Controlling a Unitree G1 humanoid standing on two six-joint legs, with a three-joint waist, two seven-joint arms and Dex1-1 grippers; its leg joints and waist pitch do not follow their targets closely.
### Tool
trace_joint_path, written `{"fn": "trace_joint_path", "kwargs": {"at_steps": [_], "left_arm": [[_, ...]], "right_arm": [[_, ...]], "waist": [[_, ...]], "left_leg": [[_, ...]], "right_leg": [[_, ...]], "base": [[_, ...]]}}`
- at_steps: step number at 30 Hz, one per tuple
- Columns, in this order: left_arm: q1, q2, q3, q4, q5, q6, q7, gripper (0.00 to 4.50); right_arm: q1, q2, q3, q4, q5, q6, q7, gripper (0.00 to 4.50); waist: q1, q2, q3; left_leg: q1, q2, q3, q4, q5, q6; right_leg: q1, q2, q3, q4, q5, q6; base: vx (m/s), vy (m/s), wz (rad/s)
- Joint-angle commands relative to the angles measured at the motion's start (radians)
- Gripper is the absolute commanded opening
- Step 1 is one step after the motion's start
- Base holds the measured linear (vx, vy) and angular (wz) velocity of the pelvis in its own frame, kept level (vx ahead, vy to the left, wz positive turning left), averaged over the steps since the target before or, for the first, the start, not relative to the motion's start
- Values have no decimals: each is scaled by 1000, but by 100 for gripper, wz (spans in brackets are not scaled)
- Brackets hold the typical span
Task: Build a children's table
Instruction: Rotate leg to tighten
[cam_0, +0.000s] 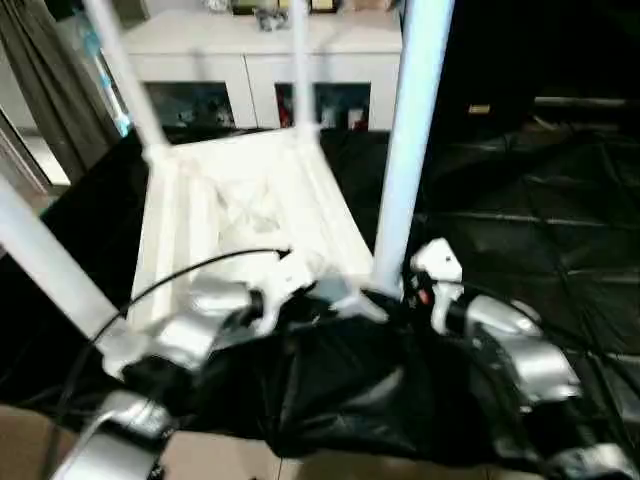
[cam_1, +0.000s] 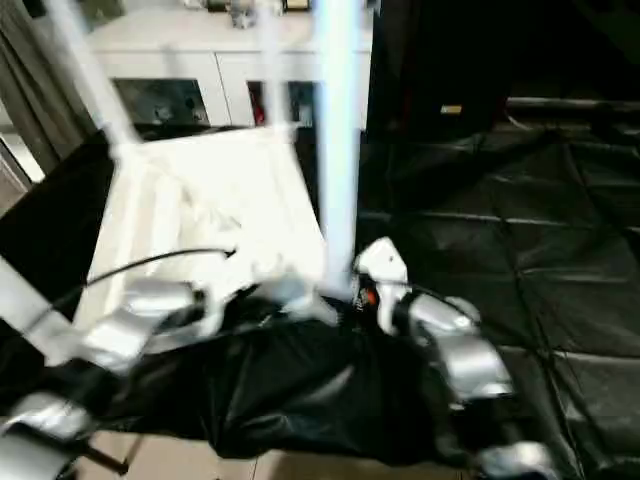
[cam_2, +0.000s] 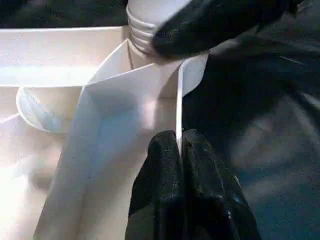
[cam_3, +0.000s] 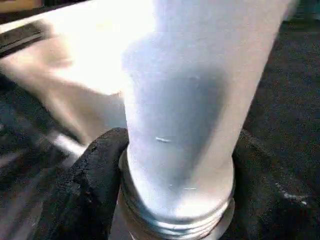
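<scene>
Upright white legs (cam_0: 410, 150) ring the upturned children's table (cam_0: 240, 220) on the counter's left, while the black-draped counter (cam_0: 540, 200) lies open toward its right edge.

Both head views look forward and down over the silver forearms at the upturned small white plastic table (cam_0: 250, 215). Each wrist camera sits very close to its near-right corner socket, which they share.

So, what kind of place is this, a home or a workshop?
Probably an indoor room set up as a test space, not a real workshop. A white cabinet with glass doors stands at the back, a curtain hangs at the left, and black cloth covers the work surface under the upturned children's table.
</scene>
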Motion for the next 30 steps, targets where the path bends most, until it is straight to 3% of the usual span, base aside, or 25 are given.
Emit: {"fn": "trace_joint_path", "kwargs": {"at_steps": [1, 3, 5, 6, 7, 9, 11, 13, 16, 17, 21, 22, 24, 26, 28, 30], "left_arm": [[-15, -77, 6, 51, -7, -7, 97, 0], [-25, -101, -3, 66, 3, -3, 110, 0], [-28, -123, -12, 69, 9, 1, 103, 0], [-29, -131, -16, 72, 13, -1, 99, 0], [-20, -130, -25, 65, 10, 2, 66, 0], [-5, -116, -31, 52, 5, 1, 19, 0], [6, -103, -34, 43, 0, 0, -18, 0], [30, -65, -39, 5, -20, -7, -105, 0], [39, -50, -41, -9, -26, -9, -138, 0], [55, -19, -40, -43, -49, -8, -207, 0], [76, 35, -36, -106, -85, 4, -320, 0], [80, 58, -38, -123, -83, 7, -366, 0], [82, 73, -41, -133, -82, 9, -390, 0], [82, 96, -45, -146, -79, 9, -423, 0], [83, 104, -45, -153, -81, 11, -432, 0], [81, 117, -40, -163, -88, 17, -444, 0]], "right_arm": [[-4, 64, 34, 63, -32, 38, -113, 278], [-14, 92, 50, 75, -44, 18, -130, 278], [-23, 117, 75, 73, -51, -13, -114, 278], [-26, 126, 84, 71, -55, -31, -100, 332], [-20, 134, 75, 40, -11, -23, -37, 346], [-8, 116, 74, -2, 23, -14, 39, 346], [1, 86, 89, -29, 25, -23, 84, 383], [18, 16, 98, -76, 52, -19, 189, 383], [24, -13, 99, -93, 62, -19, 229, 383], [34, -72, 95, -117, 76, -21, 305, 383], [40, -158, 71, -138, 106, 1, 423, 383], [45, -199, 75, -148, 107, 0, 489, 383], [48, -224, 81, -152, 107, 0, 524, 383], [49, -254, 90, -151, 103, -8, 565, 383], [48, -264, 95, -149, 105, -11, 577, 383], [44, -275, 105, -148, 106, -16, 597, 383]], "waist": [[-4, -35, -43], [-4, -33, -42], [-5, -26, -38], [-8, -26, -38], [-8, -26, -43], [-6, -23, -47], [-2, -25, -48], [2, -27, -50], [4, -28, -51], [7, -30, -53], [24, -25, -60], [36, -24, -63], [41, -27, -65], [53, -22, -75], [54, -24, -71], [57, -25, -68]], "left_leg": [[29, 41, -40, -81, -425, -20], [31, 41, -42, -81, -444, -20], [44, 38, -45, -79, -492, -22], [43, 39, -46, -81, -503, -22], [30, 43, -52, -96, -496, -18], [31, 47, -51, -103, -484, -8], [26, 50, -47, -104, -457, 3], [26, 49, -40, -100, -426, 20], [21, 48, -36, -97, -382, 39], [20, 48, -36, -96, -363, 44], [24, 54, -24, -87, -277, 83], [25, 56, -22, -81, -240, 97], [16, 54, -24, -78, -191, 107], [12, 54, -24, -68, -129, 126], [10, 52, -21, -66, -134, 134], [13, 55, -23, -71, -167, 122]], "right_leg": [[7, -55, 26, -120, -611, -112], [3, -57, 25, -127, -638, -93], [-5, -56, 19, -138, -679, -79], [-2, -55, 17, -140, -681, -75], [15, -55, 14, -135, -628, -76], [20, -56, 18, -132, -547, -98], [22, -57, 24, -125, -484, -125], [24, -58, 30, -120, -428, -155], [29, -59, 31, -115, -390, -176], [34, -61, 31, -113, -383, -180], [35, -56, 32, -101, -272, -219], [35, -56, 33, -94, -231, -234], [42, -55, 30, -84, -184, -240], [43, -55, 28, -70, -100, -252], [37, -50, 25, -71, -90, -261], [36, -51, 24, -75, -141, -259]], "base": [[0, 0, 0], [0, 0, 0], [0, 0, 0], [0, 0, 0], [0, 0, 0], [0, 0, 0], [0, 0, 0], [0, 0, 0], [0, 0, 0], [0, 0, 0], [27, -16, 4], [52, -33, 8], [0, 0, 0], [0, 0, 0], [0, 0, 0], [0, 0, 0]]}}
